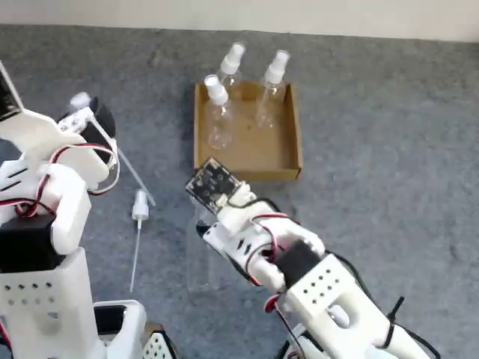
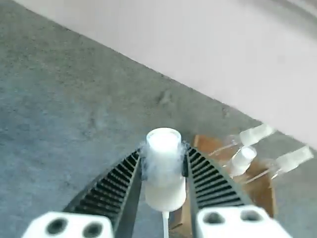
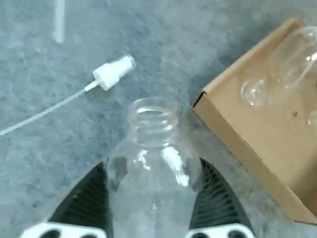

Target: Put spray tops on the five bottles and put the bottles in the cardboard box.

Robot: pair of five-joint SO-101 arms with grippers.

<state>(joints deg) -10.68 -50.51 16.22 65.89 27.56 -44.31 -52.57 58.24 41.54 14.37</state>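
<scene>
Three capped bottles (image 1: 219, 112) sit in the box (image 1: 251, 161), upper centre. Our left gripper (image 2: 163, 157) clamps a top (image 2: 163, 148) at upper left; our right gripper (image 3: 153, 168) clamps the open bottle (image 3: 152, 116), lower centre. We should thread the tube (image 1: 135, 173) straight in before pressing.

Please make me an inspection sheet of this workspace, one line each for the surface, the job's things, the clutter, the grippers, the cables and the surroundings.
Surface: grey, felt-like table cover.
Job's things: cardboard box with three capped bottles standing inside; one open bottle with no top on it; one loose spray top lying on the cover; one held spray top.
Clutter: nothing seen.
Grippers: left gripper shut on the held spray top; right gripper shut on the open bottle.
Cables: red, black and white wires along both arms.
Surroundings: pale wall behind the table.
</scene>
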